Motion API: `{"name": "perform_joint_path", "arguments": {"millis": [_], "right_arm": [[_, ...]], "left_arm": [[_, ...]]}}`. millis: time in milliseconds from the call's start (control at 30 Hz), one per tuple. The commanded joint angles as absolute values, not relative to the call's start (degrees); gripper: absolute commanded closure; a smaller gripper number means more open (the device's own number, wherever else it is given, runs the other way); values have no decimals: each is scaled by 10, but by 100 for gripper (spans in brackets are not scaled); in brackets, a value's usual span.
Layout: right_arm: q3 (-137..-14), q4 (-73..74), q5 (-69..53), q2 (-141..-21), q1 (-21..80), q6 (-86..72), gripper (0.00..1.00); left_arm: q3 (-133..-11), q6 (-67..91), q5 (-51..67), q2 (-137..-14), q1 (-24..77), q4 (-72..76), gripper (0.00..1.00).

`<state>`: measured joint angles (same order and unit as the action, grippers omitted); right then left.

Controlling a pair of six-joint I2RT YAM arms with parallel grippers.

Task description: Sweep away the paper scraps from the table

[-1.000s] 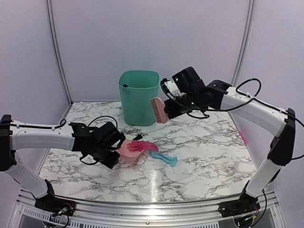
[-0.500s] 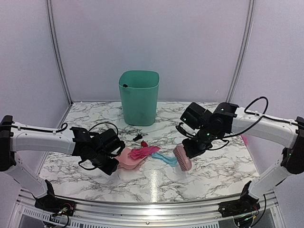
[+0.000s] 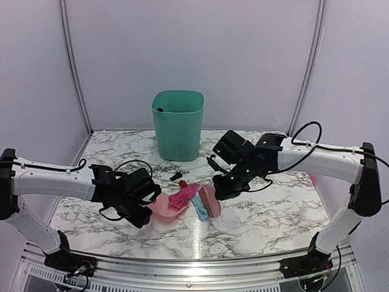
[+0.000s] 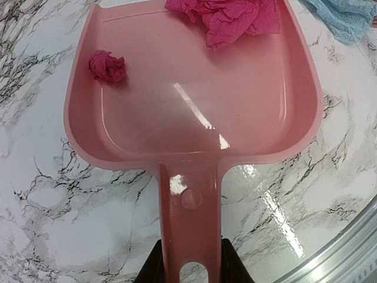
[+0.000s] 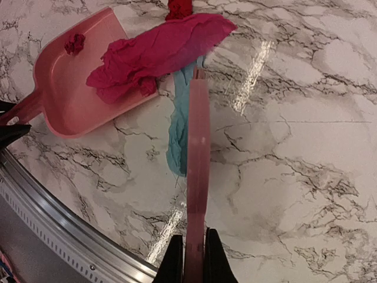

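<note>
**A:** While the right gripper [image 5: 193,247] stayed clamped shut on the brush [image 5: 197,147] handle, what did the left one hold?

**B:** The left gripper [image 4: 189,268] was closed partway onto the dustpan [image 4: 194,135] handle. It pinched the handle from both sides, with the pan lying flat on the table [image 3: 273,213].

**A:** And what had changed over the last second?

**B:** The brush. It had been up beside the green bin [image 3: 177,125], then dropped to the table to the right of the light blue scrap [image 5: 178,138]. By this moment it had swept leftward into that scrap, which was bunched against the brush head just off the pan's lip.

**A:** Where were the other paper scraps [image 3: 184,196]?

**B:** The big magenta scrap [image 5: 153,53] lay half over the pan's mouth and half on the marble. A small magenta ball [image 4: 108,65] sat well inside the pan. A red scrap [image 3: 182,182] and a black scrap [image 3: 176,176] lay beyond the pan, toward the bin.

**A:** So how far along was it?

**B:** I judged the stroke was working but unfinished. The blue and magenta pieces needed one more push into the pan, and the two far bits needed a separate pass.
</note>
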<state>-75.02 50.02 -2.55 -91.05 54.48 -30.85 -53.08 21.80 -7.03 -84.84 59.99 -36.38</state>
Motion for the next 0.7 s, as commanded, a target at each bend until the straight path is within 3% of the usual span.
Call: {"name": "perform_joint_path", "arguments": {"millis": [0, 667], "right_arm": [[-794, 457, -7, -944, 547, -277, 100], [-830, 377, -83, -980, 547, -189, 100]], "left_arm": [[-526, 223, -56, -850, 606, -389, 100], [-545, 223, -33, -892, 610, -387, 100]]}}
